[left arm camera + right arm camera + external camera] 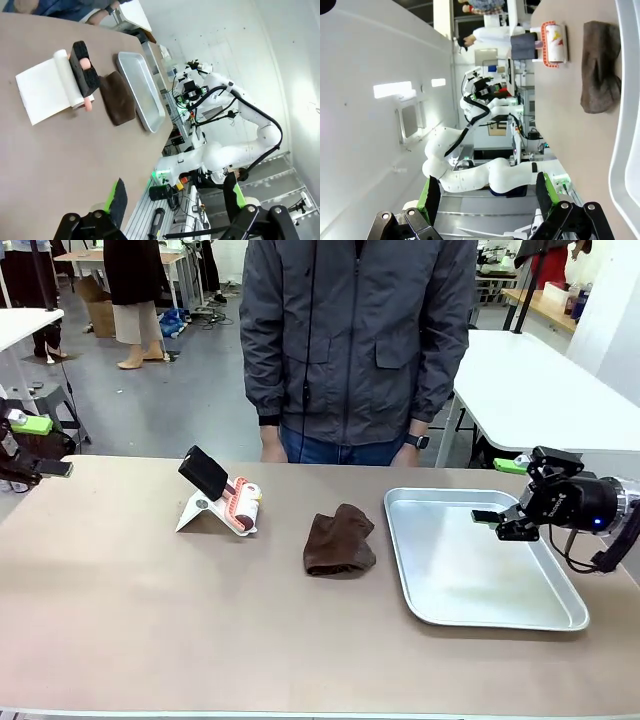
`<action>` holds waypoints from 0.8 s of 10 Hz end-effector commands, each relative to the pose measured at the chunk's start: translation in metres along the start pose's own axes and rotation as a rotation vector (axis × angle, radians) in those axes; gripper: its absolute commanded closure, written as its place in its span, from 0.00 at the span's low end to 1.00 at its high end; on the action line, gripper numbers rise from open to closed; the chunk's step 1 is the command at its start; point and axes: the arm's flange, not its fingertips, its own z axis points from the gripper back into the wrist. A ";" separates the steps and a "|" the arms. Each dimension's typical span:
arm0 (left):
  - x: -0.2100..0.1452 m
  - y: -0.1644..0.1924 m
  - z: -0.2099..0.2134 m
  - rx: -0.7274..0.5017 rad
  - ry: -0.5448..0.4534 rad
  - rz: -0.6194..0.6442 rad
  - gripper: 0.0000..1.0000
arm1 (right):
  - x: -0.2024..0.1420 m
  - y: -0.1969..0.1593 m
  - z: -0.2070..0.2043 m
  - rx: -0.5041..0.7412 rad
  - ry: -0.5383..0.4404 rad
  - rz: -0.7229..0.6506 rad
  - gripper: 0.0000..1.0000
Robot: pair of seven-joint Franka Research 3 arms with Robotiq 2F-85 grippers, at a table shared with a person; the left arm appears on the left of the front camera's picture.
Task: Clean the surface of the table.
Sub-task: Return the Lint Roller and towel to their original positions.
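The tan table [150, 620] carries a crumpled brown cloth [340, 540] at its middle. Left of the cloth lies a lint roller [222, 497] with a black handle on a white stand. My left gripper [45, 447] hovers open at the table's far left edge, holding nothing. My right gripper [500, 490] is open above the far right part of a silver tray [420, 600], also holding nothing. In the left wrist view the open fingers [117, 200] frame the other arm's base and metal rails, with the roller [80, 75], cloth [117, 97] and tray [140, 90] to the upper left. The right wrist view shows the cloth [600, 65] and roller [555, 42].
A person [350, 340] in a grey jacket stands at the far side, hands hanging at the table's edge. The tray takes up the right side of the table. White tables [540, 380] stand behind on the right.
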 end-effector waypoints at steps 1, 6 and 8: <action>-0.007 -0.012 -0.007 0.063 0.022 0.002 0.00 | -0.002 0.005 -0.004 -0.005 0.014 -0.008 0.00; -0.007 -0.012 -0.007 0.063 0.022 0.002 0.00 | -0.002 0.005 -0.004 -0.005 0.014 -0.008 0.00; -0.007 -0.012 -0.007 0.063 0.022 0.002 0.00 | -0.002 0.005 -0.004 -0.005 0.014 -0.008 0.00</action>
